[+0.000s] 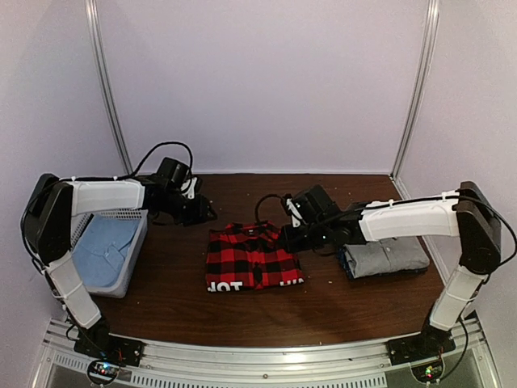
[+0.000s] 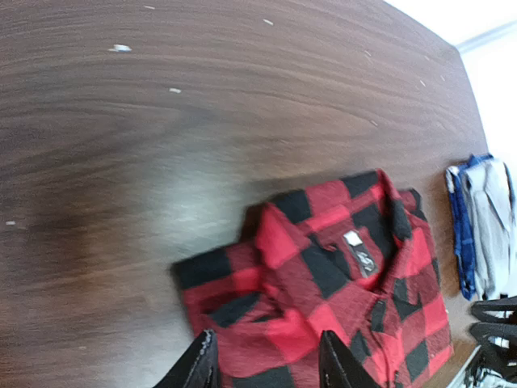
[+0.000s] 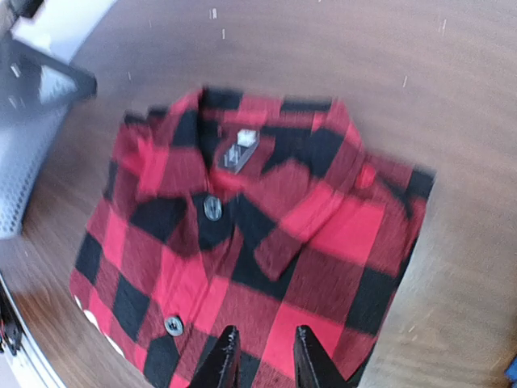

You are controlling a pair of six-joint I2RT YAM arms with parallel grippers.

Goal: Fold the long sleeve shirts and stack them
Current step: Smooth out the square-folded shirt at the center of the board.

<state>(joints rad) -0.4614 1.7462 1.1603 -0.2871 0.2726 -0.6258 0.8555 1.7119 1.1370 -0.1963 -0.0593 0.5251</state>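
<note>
Left gripper (image 2: 266,373): fingers set moderately apart, holding nothing, poised above the table (image 1: 242,190) just off the far-left corner of the red-and-black check shirt (image 1: 252,259). Right gripper (image 3: 262,364): fingers parted by a narrow gap, empty, raised over the right side of the same shirt; whether the tips brush the cloth cannot be told. The check shirt lies folded at the table's centre, collar away from the arm bases, white letters along its near edge. The grey shirt (image 1: 392,257) lies folded to the right, apart from it. A basket (image 1: 123,215) holding blue cloth (image 1: 101,246) stands at the left.
</note>
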